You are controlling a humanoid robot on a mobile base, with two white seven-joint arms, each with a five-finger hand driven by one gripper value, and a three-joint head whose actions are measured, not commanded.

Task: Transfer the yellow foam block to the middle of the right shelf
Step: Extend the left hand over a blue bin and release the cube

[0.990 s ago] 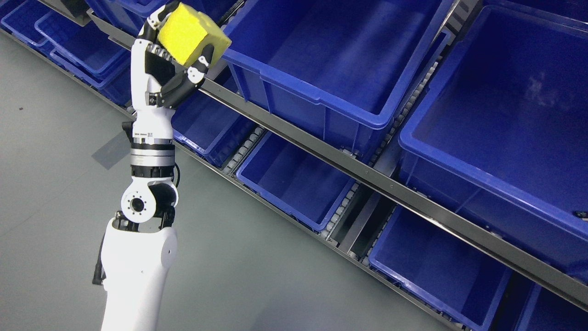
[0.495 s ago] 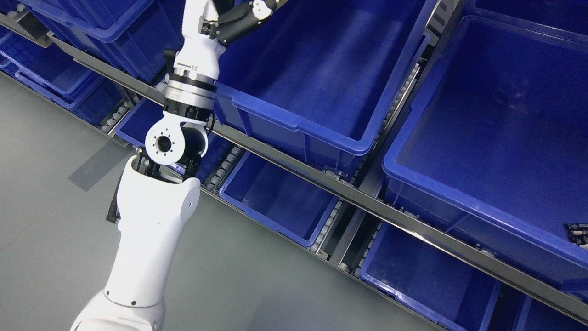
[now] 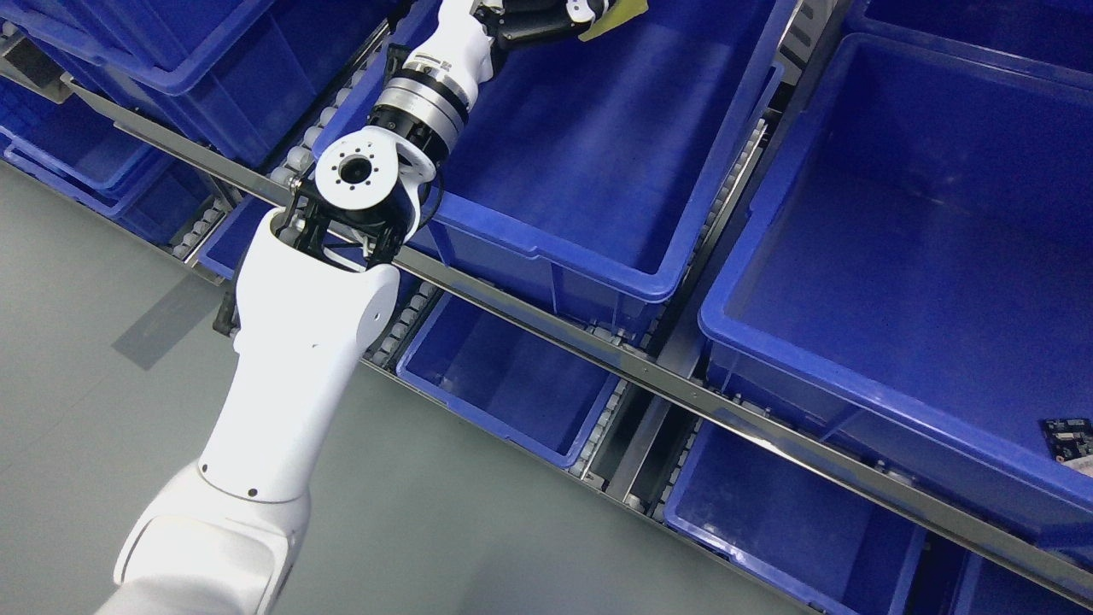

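Note:
My left arm rises from the lower left and reaches over a large blue bin on the middle shelf level. My left hand is at the top edge, mostly cut off. A sliver of the yellow foam block shows between its fingers above the bin's interior. The hand is opening around the block. The right arm does not show.
A second large blue bin stands to the right on the same level, with a small circuit board in its corner. Lower blue bins sit under the metal shelf rail. Grey floor lies at the left.
The left arm has swung up and to the right, carrying the block from in front of the shelf to over the middle bin. The camera view has also shifted.

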